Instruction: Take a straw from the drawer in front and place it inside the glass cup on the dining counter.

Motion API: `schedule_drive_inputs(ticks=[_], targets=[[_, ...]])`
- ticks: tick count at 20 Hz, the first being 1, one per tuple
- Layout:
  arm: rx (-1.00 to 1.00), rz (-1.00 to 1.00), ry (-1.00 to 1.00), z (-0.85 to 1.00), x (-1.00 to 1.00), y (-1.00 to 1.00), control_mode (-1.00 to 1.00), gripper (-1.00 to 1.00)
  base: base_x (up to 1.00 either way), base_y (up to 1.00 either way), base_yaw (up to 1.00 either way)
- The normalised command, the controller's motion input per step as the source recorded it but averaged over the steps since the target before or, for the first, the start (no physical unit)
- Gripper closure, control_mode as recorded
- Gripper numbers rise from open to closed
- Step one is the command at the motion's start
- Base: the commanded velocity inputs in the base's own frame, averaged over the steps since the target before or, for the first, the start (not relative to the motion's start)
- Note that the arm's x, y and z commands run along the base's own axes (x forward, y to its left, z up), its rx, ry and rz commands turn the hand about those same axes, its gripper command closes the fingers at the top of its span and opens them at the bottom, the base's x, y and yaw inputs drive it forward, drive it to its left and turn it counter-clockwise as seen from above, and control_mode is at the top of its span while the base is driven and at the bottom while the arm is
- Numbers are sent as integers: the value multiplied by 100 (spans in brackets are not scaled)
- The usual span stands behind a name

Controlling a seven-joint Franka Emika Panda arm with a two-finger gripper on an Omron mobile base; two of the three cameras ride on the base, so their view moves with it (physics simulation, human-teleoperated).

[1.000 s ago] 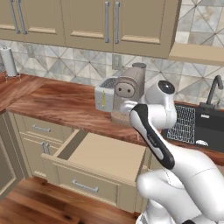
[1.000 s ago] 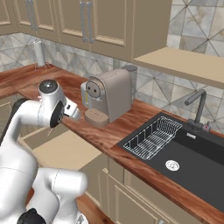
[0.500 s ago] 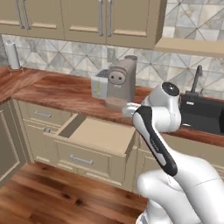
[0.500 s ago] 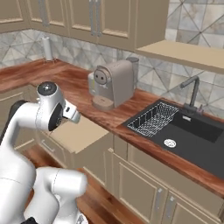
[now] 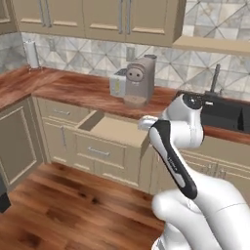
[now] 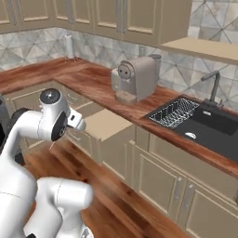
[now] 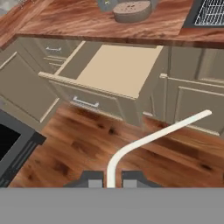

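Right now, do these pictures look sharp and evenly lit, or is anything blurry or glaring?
Left base view: soft, slightly blurred, even light, faint sheen on the wooden floor. Right base view: equally soft, the sink dark and low in detail. Hand view: the sharpest; the straw stands out bright white, the open drawer flatly lit, barely shadowed.

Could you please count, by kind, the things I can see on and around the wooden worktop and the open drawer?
Beige coffee machine: 1
Thin pale bent straw, held in the shut gripper: 1
Open beige drawer with light tan interior: 1
Dark sink basin: 1
Wire dish rack: 1
Grey tap: 1
White paper towel roll: 1
Total: 7
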Motion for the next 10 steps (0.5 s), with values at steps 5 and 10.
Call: schedule_drive_inputs(ticks=[5,10], targets=[[0,0,0,0,0,0,100,100,-1,0,74],[0,0,0,0,0,0,100,100,0,0,78]])
